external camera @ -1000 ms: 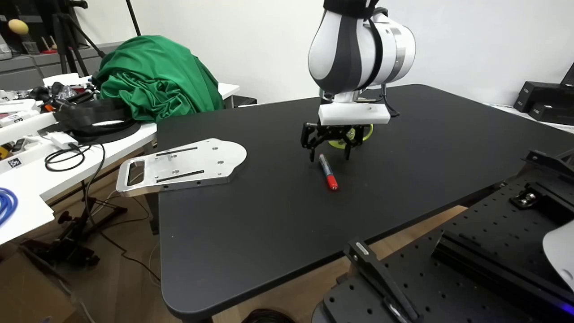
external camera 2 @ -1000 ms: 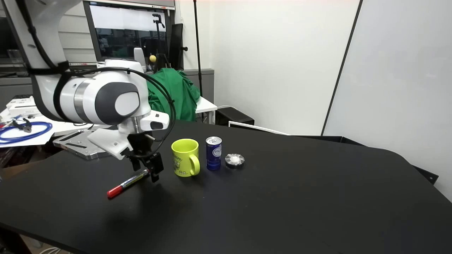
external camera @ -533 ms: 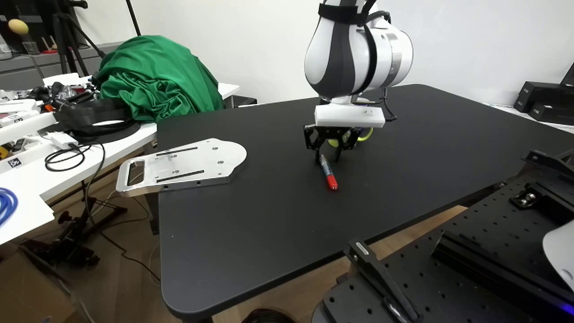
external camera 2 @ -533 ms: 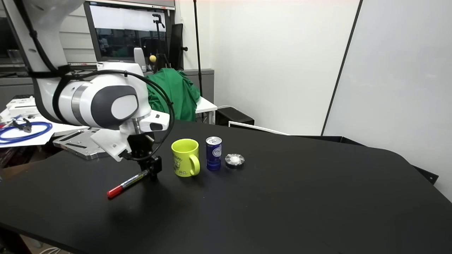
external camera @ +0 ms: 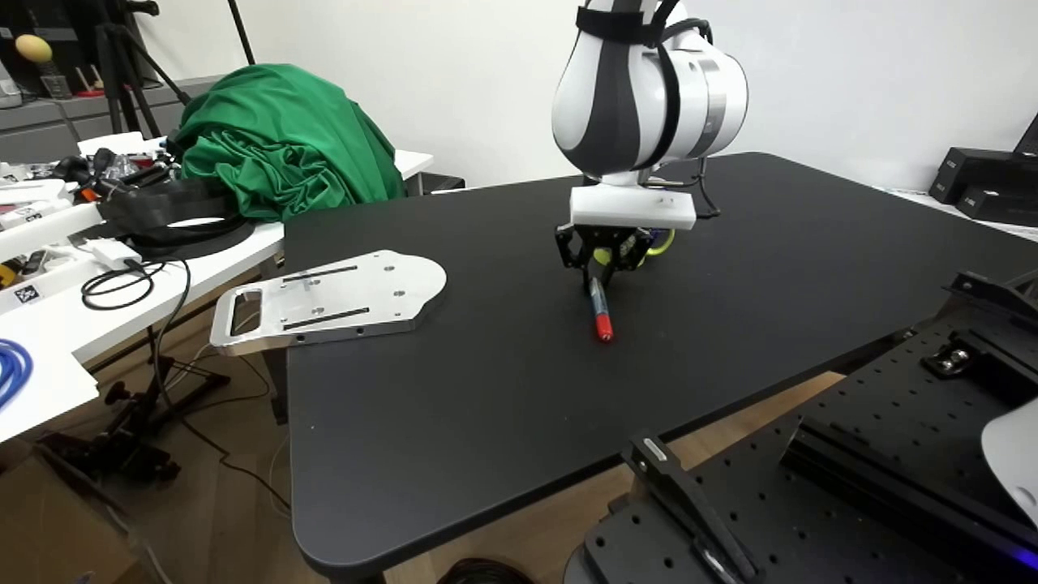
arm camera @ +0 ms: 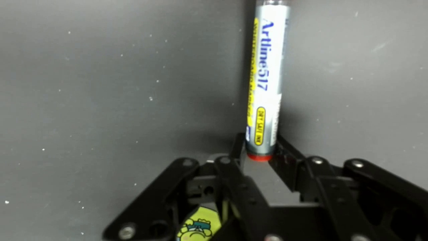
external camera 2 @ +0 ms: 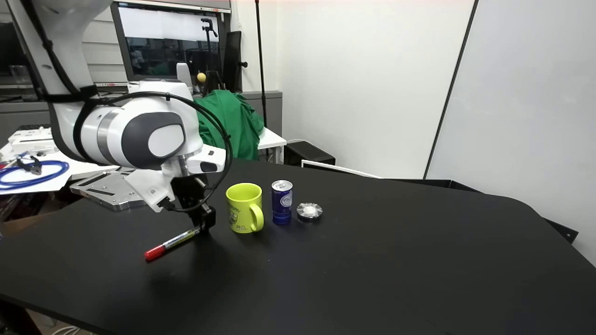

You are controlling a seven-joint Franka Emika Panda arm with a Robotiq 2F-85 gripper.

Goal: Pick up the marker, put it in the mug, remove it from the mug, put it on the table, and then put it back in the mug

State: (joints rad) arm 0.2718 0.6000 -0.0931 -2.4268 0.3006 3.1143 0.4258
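Gripper (arm camera: 258,149) holds the marker (arm camera: 266,73) by the end nearer the mug (external camera 2: 242,211), jaws closed on both sides; its other end hangs low at the table (external camera 2: 396,260), touching or just clear cannot be told; the mug stands upright nearby; a pick-up seems in hand, first or repeat unclear; next comes lifting, turning the marker upright, lowering it in.

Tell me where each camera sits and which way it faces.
In an exterior view: raised, looking down across the matte black tabletop; white arm and black two-finger gripper show.
In an exterior view: raised, facing the yellow-green mug and a white wall; arm and gripper show.
Wrist view: on the arm, looking down at the red-and-silver marker; gripper shows.
Both exterior views share a green cloth.
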